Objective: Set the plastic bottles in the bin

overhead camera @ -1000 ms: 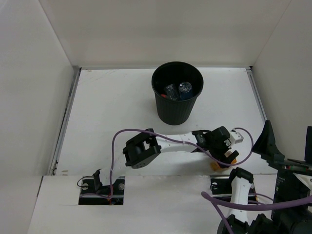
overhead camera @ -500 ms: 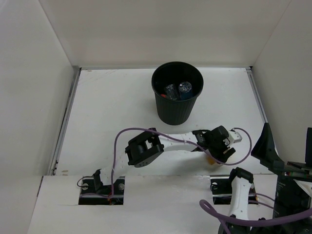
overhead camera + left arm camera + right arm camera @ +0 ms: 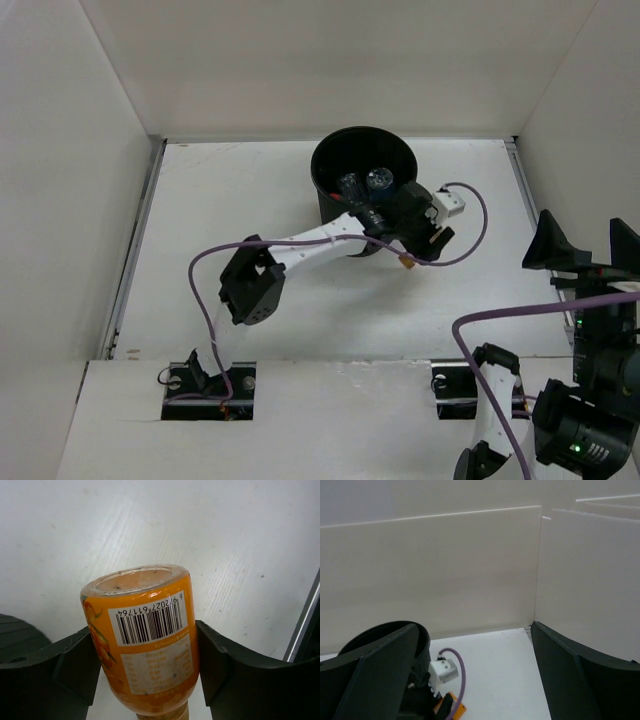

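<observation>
Status check from my end: I'd call this the last bottle. Looking down into the bin I can make out a clear bottle and one with a blue top, plus a scrap of red at about 8 o'clock inside. That red is probably the third bottle, but I can't say for sure. I don't see any bottle lying loose on the bench.

The left gripper has its fingers clamped on the orange bottle, one on each side of the label. The wrist camera shows it held up off the bench. From overhead the bottle sits just beside the bin wall at roughly 4 o'clock, not over the opening yet.

The right gripper is moving, off at 4 o'clock near the bench edge, fingers spread, holding nothing.

What's left, I reckon: lift over the rim and let go.
</observation>
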Action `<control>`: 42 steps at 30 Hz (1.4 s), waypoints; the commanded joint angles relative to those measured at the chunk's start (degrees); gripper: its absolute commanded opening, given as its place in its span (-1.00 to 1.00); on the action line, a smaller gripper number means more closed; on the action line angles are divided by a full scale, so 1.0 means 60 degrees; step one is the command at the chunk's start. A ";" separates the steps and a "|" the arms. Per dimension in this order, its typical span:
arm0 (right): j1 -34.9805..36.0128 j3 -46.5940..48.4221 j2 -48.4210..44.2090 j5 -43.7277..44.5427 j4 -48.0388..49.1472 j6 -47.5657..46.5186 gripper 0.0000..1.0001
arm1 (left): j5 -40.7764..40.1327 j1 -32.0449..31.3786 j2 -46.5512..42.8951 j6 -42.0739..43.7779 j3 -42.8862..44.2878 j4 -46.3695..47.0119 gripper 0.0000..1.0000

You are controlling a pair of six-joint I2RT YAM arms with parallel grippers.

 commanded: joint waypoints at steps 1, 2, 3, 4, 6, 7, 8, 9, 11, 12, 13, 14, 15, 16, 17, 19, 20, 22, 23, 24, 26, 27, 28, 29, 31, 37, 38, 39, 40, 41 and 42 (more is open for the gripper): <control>0.0023 -0.0224 0.0300 -0.0161 0.1180 0.0489 1.00 | 0.0069 -0.0182 -0.1383 0.0581 0.0501 -0.0044 -0.81; -0.0007 -0.0283 0.0359 -0.0234 0.1297 0.0563 1.00 | 0.0055 -0.0167 -0.1501 0.0640 0.0472 -0.0044 -0.81; -0.0036 -0.0298 0.0432 -0.0293 0.1386 0.0694 1.00 | 0.0055 -0.0153 -0.1589 0.0713 0.0443 -0.0044 -0.81; -0.0080 -0.0298 0.0505 -0.0352 0.1473 0.0782 1.00 | 0.0011 -0.0138 -0.1691 0.0772 0.0414 -0.0044 -0.81; -0.0182 -0.0298 0.0623 -0.0498 0.1605 0.0929 1.00 | -0.0019 -0.0109 -0.1867 0.0904 0.0326 -0.0044 -0.81; -0.0226 -0.0298 0.0681 -0.0557 0.1679 0.0988 1.00 | -0.0048 -0.0094 -0.1941 0.0948 0.0311 -0.0044 -0.82; -0.0241 -0.0313 0.0725 -0.0615 0.1737 0.1032 1.00 | -0.0062 -0.0079 -0.1985 0.0977 0.0311 -0.0044 -0.82; -0.0241 -0.0342 0.0769 -0.0645 0.1796 0.1061 1.00 | -0.0077 -0.0065 -0.2043 0.1007 0.0311 -0.0044 -0.82; -0.0241 -0.0357 0.0872 -0.0645 0.1884 0.1120 1.00 | -0.0077 -0.0050 -0.2117 0.1080 0.0398 -0.0102 -0.82; -0.0241 -0.0357 0.0916 -0.0660 0.1928 0.1120 1.00 | -0.0077 -0.0050 -0.2146 0.1109 0.0442 -0.0117 -0.82; -0.0241 -0.0371 0.0945 -0.0675 0.1972 0.1120 1.00 | -0.0077 -0.0036 -0.2190 0.1138 0.0501 -0.0132 -0.82; -0.0227 -0.0386 0.0989 -0.0675 0.2016 0.1134 1.00 | -0.0077 -0.0035 -0.2234 0.1182 0.0559 -0.0146 -0.82; -0.0227 -0.0401 0.1018 -0.0675 0.2045 0.1135 1.00 | -0.0077 -0.0006 -0.2278 0.1226 0.0647 -0.0146 -0.82; -0.0227 -0.0430 0.1047 -0.0675 0.2089 0.1149 1.00 | -0.0092 0.0023 -0.2322 0.1256 0.0764 -0.0175 -0.82; -0.0212 -0.0445 0.1077 -0.0689 0.2090 0.1149 1.00 | -0.0121 0.0081 -0.2366 0.1285 0.0895 -0.0205 -0.82; -0.0226 -0.0518 0.1150 -0.0704 0.2133 0.1149 1.00 | -0.0136 0.0169 -0.2424 0.1314 0.1173 -0.0249 -0.82; -0.0241 -0.0576 0.1179 -0.0718 0.2177 0.1164 1.00 | -0.0136 0.0199 -0.2454 0.1329 0.1320 -0.0278 -0.82; -0.0241 -0.0722 0.1238 -0.0762 0.2294 0.1266 1.00 | -0.0121 0.0214 -0.2498 0.1329 0.1584 -0.0322 -0.82; -0.0256 -0.0781 0.1267 -0.0777 0.2353 0.1324 1.00 | -0.0107 0.0214 -0.2512 0.1344 0.1716 -0.0337 -0.82; -0.0299 -0.0869 0.1297 -0.0777 0.2411 0.1354 1.00 | -0.0092 0.0199 -0.2527 0.1344 0.1847 -0.0337 -0.82; -0.0358 -0.1001 0.1340 -0.0835 0.2485 0.1369 1.00 | -0.0063 0.0184 -0.2527 0.1315 0.2199 -0.0308 -0.82; -0.0373 -0.1045 0.1370 -0.0865 0.2500 0.1383 1.00 | -0.0063 0.0170 -0.2542 0.1314 0.2374 -0.0250 -0.82; -0.0373 -0.1074 0.1385 -0.0880 0.2500 0.1384 1.00 | -0.0063 0.0170 -0.2542 0.1300 0.2594 -0.0249 -0.82; -0.0373 -0.1104 0.1399 -0.0894 0.2500 0.1384 1.00 | -0.0077 0.0184 -0.2527 0.1300 0.2813 -0.0235 -0.82; -0.0373 -0.1148 0.1414 -0.0894 0.2514 0.1384 1.00 | -0.0092 0.0228 -0.2527 0.1343 0.3122 -0.0205 -0.82; -0.0373 -0.1163 0.1356 -0.0894 0.2514 0.1384 1.00 | -0.0004 0.1571 -0.2630 0.2279 0.3299 0.0087 -0.81; -0.0373 -0.1163 0.1341 -0.0894 0.2514 0.1384 1.00 | 0.0039 0.1880 -0.2586 0.2397 0.3299 0.0175 -0.81; -0.0373 -0.1163 0.1341 -0.0894 0.2500 0.1384 1.00 | 0.0083 0.2333 -0.2513 0.2500 0.3299 0.0306 -0.81; -0.0373 -0.1163 0.1326 -0.0894 0.2500 0.1384 1.00 | 0.0098 0.2787 -0.2426 0.2588 0.3299 0.0438 -0.81; -0.0388 -0.1163 0.1312 -0.0909 0.2485 0.1384 1.00 | 0.0127 0.3198 -0.2309 0.2647 0.3284 0.0570 -0.81; -0.0402 -0.1163 0.1297 -0.0938 0.2485 0.1427 1.00 | 0.0128 0.3593 -0.2191 0.2633 0.3284 0.0687 -0.82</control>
